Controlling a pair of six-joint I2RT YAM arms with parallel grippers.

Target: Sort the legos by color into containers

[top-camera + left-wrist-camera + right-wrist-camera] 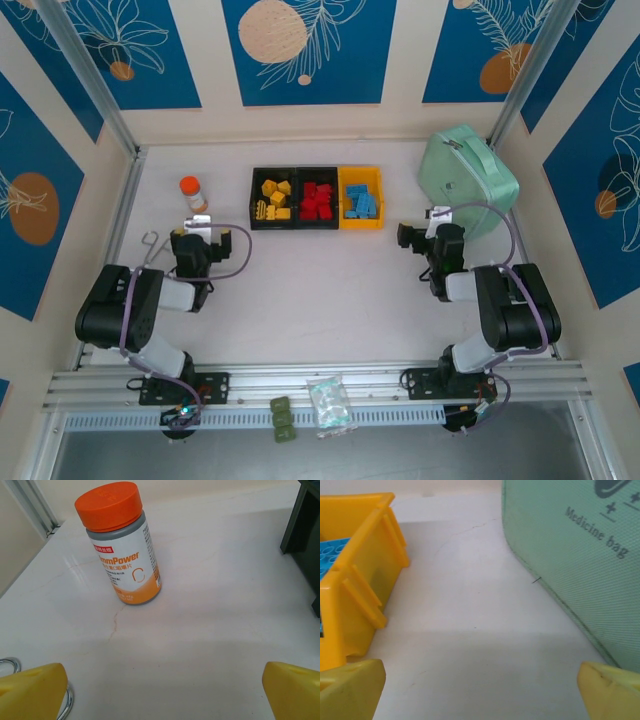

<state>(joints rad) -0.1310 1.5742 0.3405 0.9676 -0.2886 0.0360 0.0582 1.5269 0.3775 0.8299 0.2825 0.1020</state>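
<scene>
The left tool point(203, 240) is sitting low over the bench point(320, 300), jaws standing wide and gripping nothing. Its yellow fingertips point(32, 690) are framing bare surface, with the orange-capped bottle point(122, 545) standing upright just ahead. The right tool point(428, 240) is likewise standing wide and carrying nothing, pointing into the gap between the yellow-orange bin point(365, 565) and the mint-green bag point(580, 555) (lettered "Medicine bag"). The legos point(317, 198) are lying inside the 3 containers point(297, 172), joined in 1 row at the far middle of the bench. Yellow pieces point(272, 198) are lying in the left black bin point(255, 200), red pieces point(322, 205) in the middle black bin point(317, 171), and blue pieces point(361, 202) in the yellow-orange bin. Olive-green blocks point(282, 420) and a clear packet point(331, 405) are lying on the near rail point(400, 385) between the arm bases.
</scene>
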